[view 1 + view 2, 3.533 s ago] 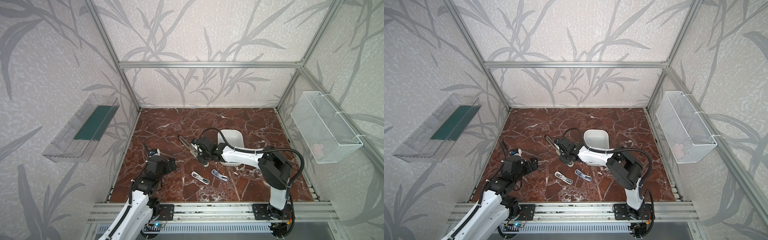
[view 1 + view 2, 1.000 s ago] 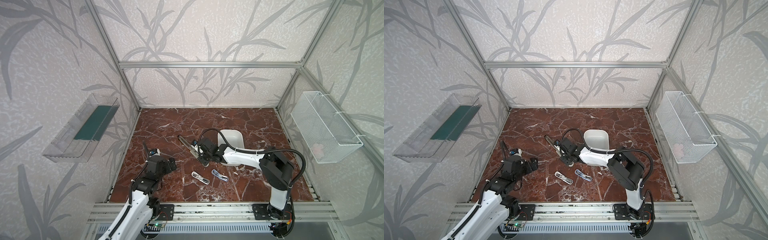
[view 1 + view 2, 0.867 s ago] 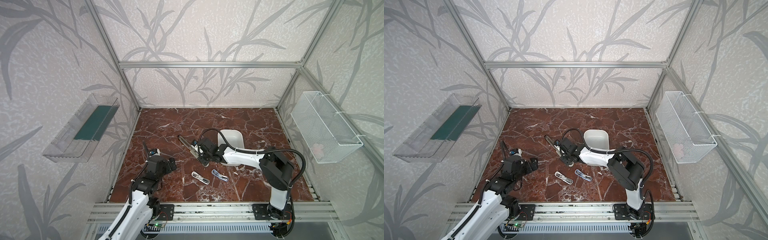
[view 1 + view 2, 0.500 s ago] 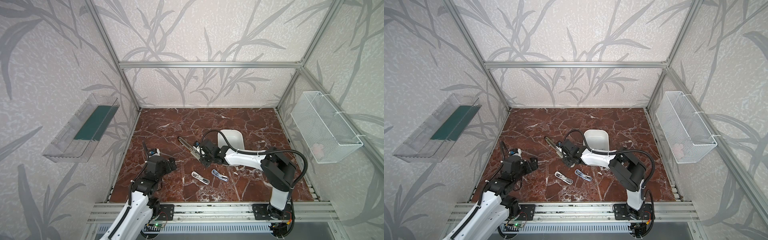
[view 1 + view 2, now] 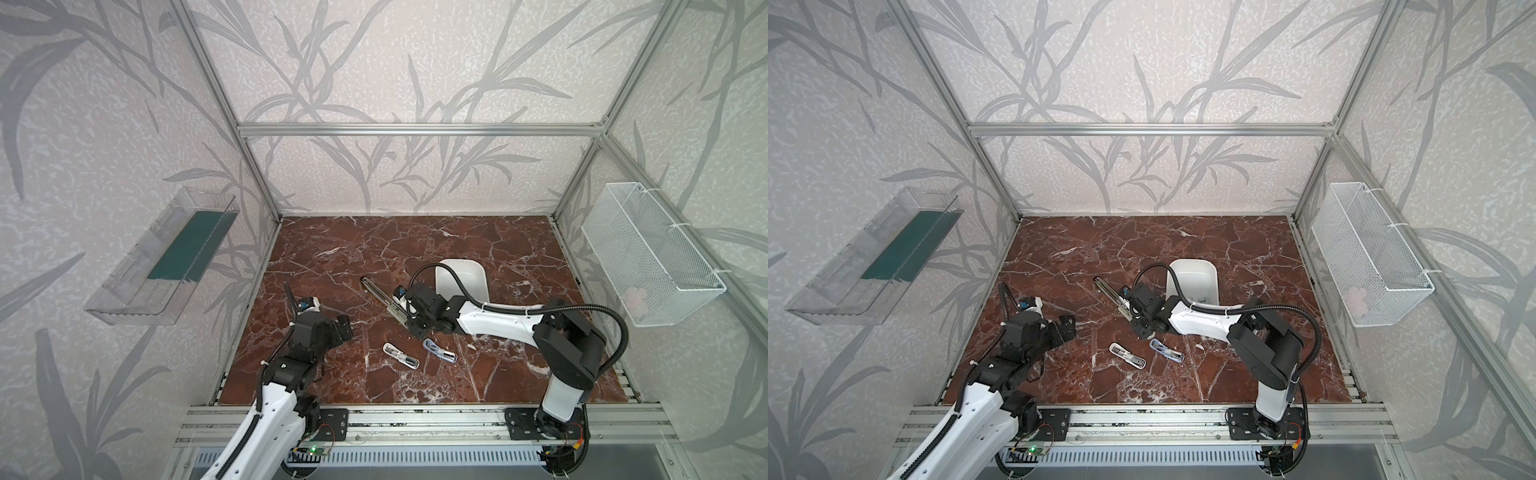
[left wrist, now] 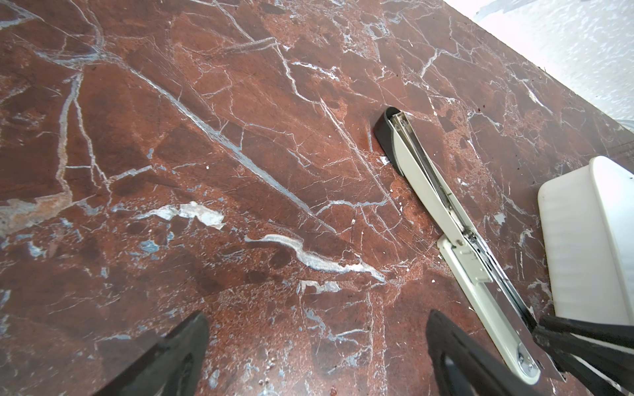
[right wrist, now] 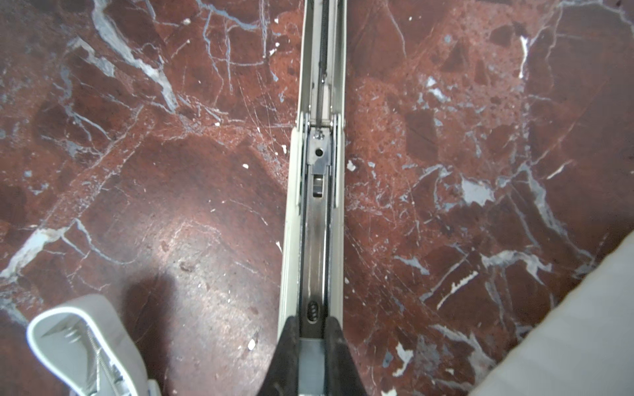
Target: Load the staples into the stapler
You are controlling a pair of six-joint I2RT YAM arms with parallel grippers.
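Stapler (image 5: 380, 296) lies opened flat on the marble table (image 5: 457, 241), mid-table and running diagonally, just left of the white tray (image 5: 457, 262). Right gripper (image 7: 311, 325) sits at the stapler's near end, in line with the open magazine channel. Its jaws are nearly together, gripping the end of the stapler itself and dragging it along. Channel ahead of it shows bare dark metal, with a small spring visible near the fingertips. Left gripper (image 6: 317, 319) is out on the left side of the table, low over bare marble. Its jaws are spread wide with nothing between them, well apart from the stapler. A small white stapler (image 5: 401, 356) and a small blue-edged stapler (image 5: 439, 351) lie open, side by side nearer the front edge, just in front of the right gripper. Tray contents are too small to make out in both top views.
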